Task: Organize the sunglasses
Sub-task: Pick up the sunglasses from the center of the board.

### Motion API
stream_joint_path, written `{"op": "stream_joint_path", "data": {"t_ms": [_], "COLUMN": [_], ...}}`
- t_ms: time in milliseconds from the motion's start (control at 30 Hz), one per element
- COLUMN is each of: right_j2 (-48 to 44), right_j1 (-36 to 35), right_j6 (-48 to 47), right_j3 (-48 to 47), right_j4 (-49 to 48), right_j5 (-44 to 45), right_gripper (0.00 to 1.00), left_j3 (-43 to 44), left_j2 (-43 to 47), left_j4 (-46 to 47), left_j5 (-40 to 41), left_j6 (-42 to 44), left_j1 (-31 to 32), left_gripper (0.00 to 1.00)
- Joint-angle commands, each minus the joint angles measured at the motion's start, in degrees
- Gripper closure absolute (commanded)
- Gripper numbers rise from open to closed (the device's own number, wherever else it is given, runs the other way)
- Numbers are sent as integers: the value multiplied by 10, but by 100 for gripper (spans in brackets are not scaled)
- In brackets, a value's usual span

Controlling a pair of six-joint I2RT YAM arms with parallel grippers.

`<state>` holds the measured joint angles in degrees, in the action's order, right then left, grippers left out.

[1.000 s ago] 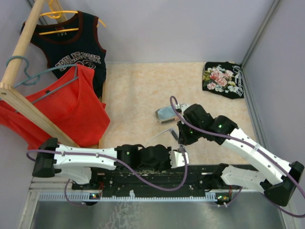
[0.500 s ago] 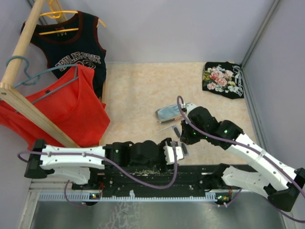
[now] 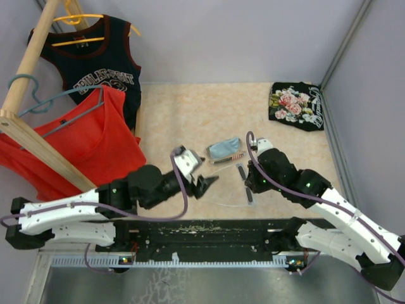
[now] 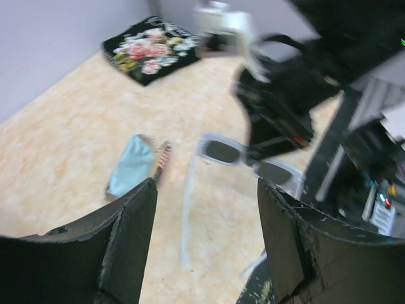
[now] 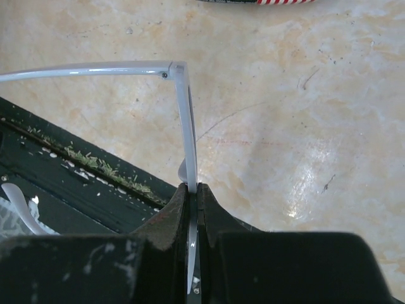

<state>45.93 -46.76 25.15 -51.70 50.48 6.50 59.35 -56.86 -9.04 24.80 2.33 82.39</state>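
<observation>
Underlying sunglasses (image 3: 242, 171): beige, perhaps stone tabletop (image 3: 183, 120); grey walls (image 3: 240, 38).

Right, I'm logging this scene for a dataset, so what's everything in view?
sunglasses: one, white with dark lenses, near table edge, arms unfolded
cloth: one, light blue, mid-table, on the case
case: one, striped edge showing, under the cloth
floral fabric: one, black and pink, far right corner
wooden rail: one, pale, far left
jersey: one, black, hanging on the rail
shirt: one, red, hanging on the rail
table: one, beige
left gripper: black, open, left of the sunglasses
right gripper: black, shut on the sunglasses' frame
</observation>
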Motion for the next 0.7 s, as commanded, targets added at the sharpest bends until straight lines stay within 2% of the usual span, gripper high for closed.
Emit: {"op": "stream_joint_path", "data": {"t_ms": [0,67,167,333,500,667], "right_j2": [-23,-27,-25,-8,-13,-24], "right_j1": [-3,-4,-4,-3,-4,-3], "right_j6": [-14,-21,-19,-15,-16,-21], "right_j3": [3,2,4,3,0,0], "right_j4": [-45,-44,-45,-46,-55,-65], "right_j5": [15,23,30,42,45,43], "right_gripper": [100,100,100,100,100,100], "left_j3": [14,32,64,108,108,117], "left_j2": [20,4,-36,-101,-136,-176], "left_j4": [-29,-63,-98,-137,-145,-164], "left_j5": [-24,-79,-117,-125,-114,-156], "left_j6": [-63,-89,-89,-89,-85,-88], "left_j1": [-135,-221,-281,-311,-313,-313], "left_gripper": [31,32,33,34,35,37]}}
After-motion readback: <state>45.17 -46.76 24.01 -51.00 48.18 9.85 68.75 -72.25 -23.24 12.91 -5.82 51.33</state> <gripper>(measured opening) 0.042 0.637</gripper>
